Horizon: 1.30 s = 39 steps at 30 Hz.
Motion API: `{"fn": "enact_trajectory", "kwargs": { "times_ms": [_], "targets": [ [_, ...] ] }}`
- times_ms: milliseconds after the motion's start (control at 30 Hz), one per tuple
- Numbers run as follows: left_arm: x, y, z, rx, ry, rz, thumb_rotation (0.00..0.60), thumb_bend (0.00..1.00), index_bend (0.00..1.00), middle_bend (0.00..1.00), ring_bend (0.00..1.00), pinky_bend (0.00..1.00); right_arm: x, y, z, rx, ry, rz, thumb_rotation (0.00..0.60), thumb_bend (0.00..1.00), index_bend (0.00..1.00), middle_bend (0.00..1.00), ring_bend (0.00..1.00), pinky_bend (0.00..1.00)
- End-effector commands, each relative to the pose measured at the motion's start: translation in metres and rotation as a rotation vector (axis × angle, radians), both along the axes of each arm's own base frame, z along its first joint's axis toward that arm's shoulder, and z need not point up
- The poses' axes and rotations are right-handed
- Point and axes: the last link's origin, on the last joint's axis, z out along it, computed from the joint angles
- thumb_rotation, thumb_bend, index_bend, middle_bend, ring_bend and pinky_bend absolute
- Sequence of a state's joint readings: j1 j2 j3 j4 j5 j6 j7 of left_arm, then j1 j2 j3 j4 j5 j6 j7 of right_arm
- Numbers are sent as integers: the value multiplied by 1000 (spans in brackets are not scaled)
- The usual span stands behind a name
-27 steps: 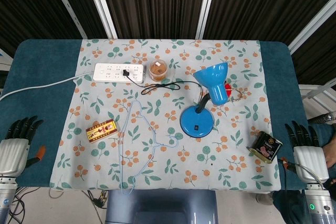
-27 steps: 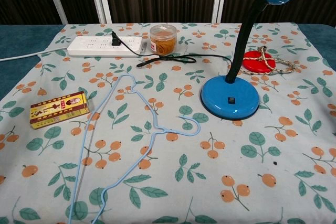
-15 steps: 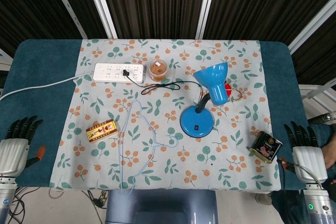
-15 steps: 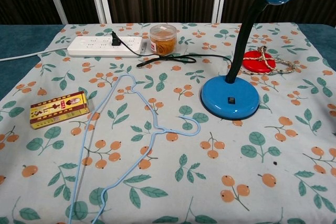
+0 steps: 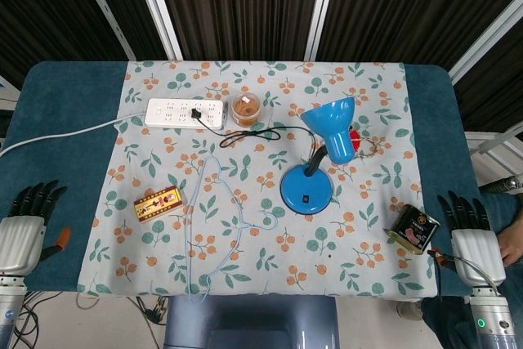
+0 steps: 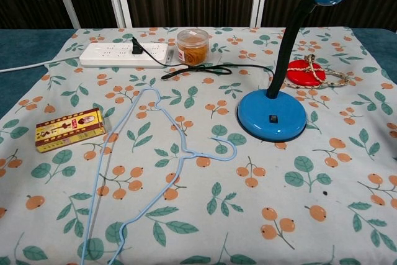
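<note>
Tin near the right hand, at the table's 4 o'clock edge.

Floral cloth covers the table; the blue lamp stands just right of centre, with the tin at its 4 o'clock, on the cloth's right border. Light blue hanger lies at the lamp's 8 o'clock, the power strip at 10 o'clock. Right hand is just beside the tin, fingers apart, holding nothing. Left hand hovers at the table's 8 o'clock corner, also spread and empty, with the small yellow-red box at its 2 o'clock.
</note>
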<state>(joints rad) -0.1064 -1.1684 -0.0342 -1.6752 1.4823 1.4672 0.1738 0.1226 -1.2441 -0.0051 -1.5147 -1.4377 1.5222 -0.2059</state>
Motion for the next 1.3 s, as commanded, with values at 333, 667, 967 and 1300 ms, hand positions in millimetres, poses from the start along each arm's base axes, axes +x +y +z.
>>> {"fn": "enact_trajectory", "kwargs": {
  "times_ms": [333, 667, 967, 1300],
  "targets": [
    [1, -1, 0, 0, -10, 1, 600, 364, 145, 63, 56, 88, 11, -4, -12, 52, -30, -13, 600, 230, 43, 110, 168, 65],
    [1, 0, 0, -5, -20, 6, 600, 364, 145, 63, 56, 88, 65, -58, -40, 164, -44, 126, 600, 468, 45, 467, 585, 352],
    [1, 0, 0, -9, -27, 9, 600, 364, 145, 63, 56, 92, 106, -86, -77, 365, -141, 165, 600, 552, 45, 731, 780, 516],
    [0, 0, 1, -12, -34, 14, 600, 364, 145, 63, 57, 92, 133, -97, -121, 495, -155, 167, 600, 582, 44, 765, 798, 639]
  ]
}}
